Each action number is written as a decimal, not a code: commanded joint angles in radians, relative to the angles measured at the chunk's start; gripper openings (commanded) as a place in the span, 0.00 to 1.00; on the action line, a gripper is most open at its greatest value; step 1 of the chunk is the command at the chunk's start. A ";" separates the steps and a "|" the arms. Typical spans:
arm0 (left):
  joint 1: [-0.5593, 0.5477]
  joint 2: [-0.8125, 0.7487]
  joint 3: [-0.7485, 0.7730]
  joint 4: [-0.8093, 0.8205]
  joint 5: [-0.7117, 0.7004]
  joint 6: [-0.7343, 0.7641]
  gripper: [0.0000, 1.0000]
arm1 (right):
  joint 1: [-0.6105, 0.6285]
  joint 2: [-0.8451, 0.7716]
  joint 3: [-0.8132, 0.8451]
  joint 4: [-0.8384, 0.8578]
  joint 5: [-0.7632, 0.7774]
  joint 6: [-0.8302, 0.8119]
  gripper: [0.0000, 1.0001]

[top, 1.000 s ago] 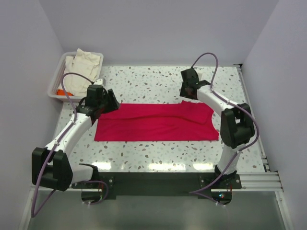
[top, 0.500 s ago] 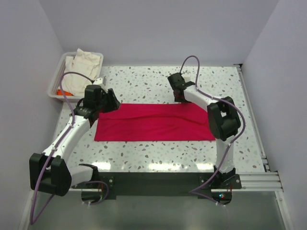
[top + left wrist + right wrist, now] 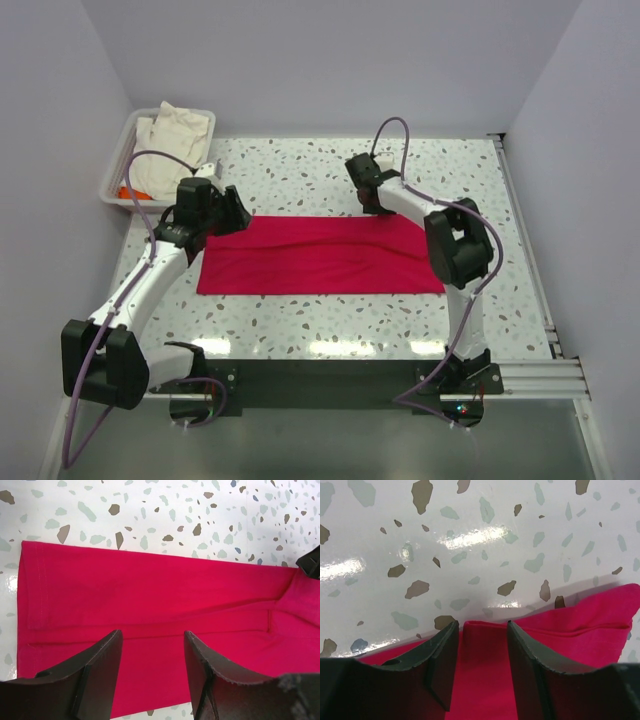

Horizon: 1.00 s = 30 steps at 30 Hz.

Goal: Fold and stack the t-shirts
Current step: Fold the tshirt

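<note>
Left gripper [image 3: 215, 215] hangs left of centre in the overhead view, over the left end of the red shirt [image 3: 320, 260]. Its jaws stand partly open and hold nothing. In the left wrist view, the two dark fingers [image 3: 107, 655] rise from the bottom edge. Only the flat red shirt [image 3: 150, 595] shows in the gap between them, and I cannot tell whether the tips touch it.

Up and to the left of this gripper, a white tray [image 3: 112, 170] sits in the upper left corner of the speckled table [image 3: 300, 170]. A crumpled cream shirt [image 3: 175, 135] fills the tray, and a scrap of orange cloth [image 3: 125, 192] shows at its lower left corner.

The red shirt lies across the middle of the frame as a long, flat band running left to right. An extra layer is folded over toward its right end.

Right gripper [image 3: 368, 200] is just right of centre, low over the upper edge of the red band. In the right wrist view, its fingers [image 3: 442, 655] stand on either side of a small raised fold of red cloth [image 3: 580, 625]. The fold fills the gap between them, and I cannot tell whether they pinch it yet. Bare speckled table fills the upper half of that view.
</note>
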State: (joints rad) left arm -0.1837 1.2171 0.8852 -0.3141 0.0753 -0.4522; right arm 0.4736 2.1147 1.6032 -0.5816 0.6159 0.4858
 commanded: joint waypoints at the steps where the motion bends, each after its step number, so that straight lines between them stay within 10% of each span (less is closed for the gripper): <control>1: 0.000 -0.025 -0.009 0.024 0.015 0.014 0.57 | 0.013 0.013 0.047 -0.015 0.053 0.005 0.47; 15: 0.000 -0.030 -0.015 0.023 0.021 0.012 0.57 | 0.019 -0.107 -0.026 -0.043 0.084 0.091 0.01; 30: 0.000 -0.033 -0.022 0.029 0.035 0.009 0.57 | 0.043 -0.392 -0.368 0.078 -0.068 0.233 0.00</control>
State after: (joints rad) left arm -0.1837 1.2091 0.8700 -0.3134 0.0914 -0.4522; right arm 0.5007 1.8034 1.3239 -0.5777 0.5877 0.6346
